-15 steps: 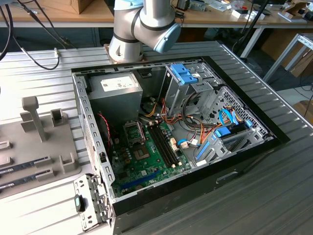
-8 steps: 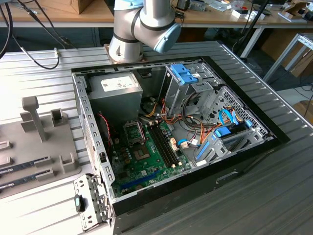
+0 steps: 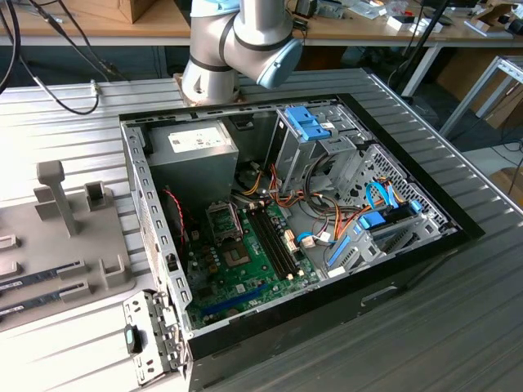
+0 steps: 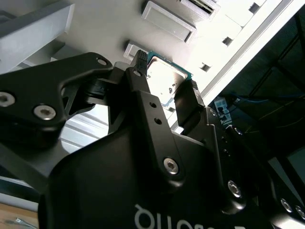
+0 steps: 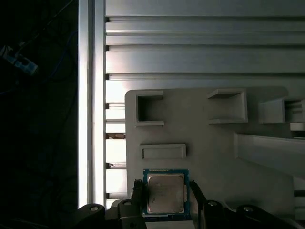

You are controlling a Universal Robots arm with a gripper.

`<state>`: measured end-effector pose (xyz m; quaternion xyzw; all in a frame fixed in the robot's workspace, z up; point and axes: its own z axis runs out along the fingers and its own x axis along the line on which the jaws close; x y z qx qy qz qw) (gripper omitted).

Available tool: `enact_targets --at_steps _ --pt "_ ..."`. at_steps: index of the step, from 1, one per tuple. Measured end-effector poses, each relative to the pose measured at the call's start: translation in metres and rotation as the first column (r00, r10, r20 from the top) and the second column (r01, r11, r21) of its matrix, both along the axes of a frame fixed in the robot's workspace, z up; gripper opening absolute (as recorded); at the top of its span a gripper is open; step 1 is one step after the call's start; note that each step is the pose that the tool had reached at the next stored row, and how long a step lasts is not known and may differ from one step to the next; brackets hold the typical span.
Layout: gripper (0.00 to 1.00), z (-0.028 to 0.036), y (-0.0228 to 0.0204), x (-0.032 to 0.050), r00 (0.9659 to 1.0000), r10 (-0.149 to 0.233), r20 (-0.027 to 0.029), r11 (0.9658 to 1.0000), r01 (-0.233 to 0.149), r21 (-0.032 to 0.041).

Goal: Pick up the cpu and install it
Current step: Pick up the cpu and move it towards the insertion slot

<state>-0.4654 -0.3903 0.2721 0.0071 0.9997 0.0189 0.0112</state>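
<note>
- Black gripper (image 4: 165,75) sits closest, clenched on the cpu (image 5: 165,192), with fingers (image 5: 138,193) against two opposite edges.
- Its silver top faces the first wrist view, over a grey holder plate (image 5: 214,143) near the slatted table's (image 5: 190,57) edge; whether it rests there or is raised, I cannot tell.
- In the exterior view, the arm (image 3: 245,37) stands behind an open computer case (image 3: 139,188) with its green motherboard (image 3: 245,273) exposed.
</note>
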Motion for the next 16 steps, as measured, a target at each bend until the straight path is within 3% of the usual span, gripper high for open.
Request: enact_targets --at_steps 16 --pt "0.47 0.0092 0.0000 0.0000 1.0000 0.000 0.0001 1.0000 0.000 0.0000"
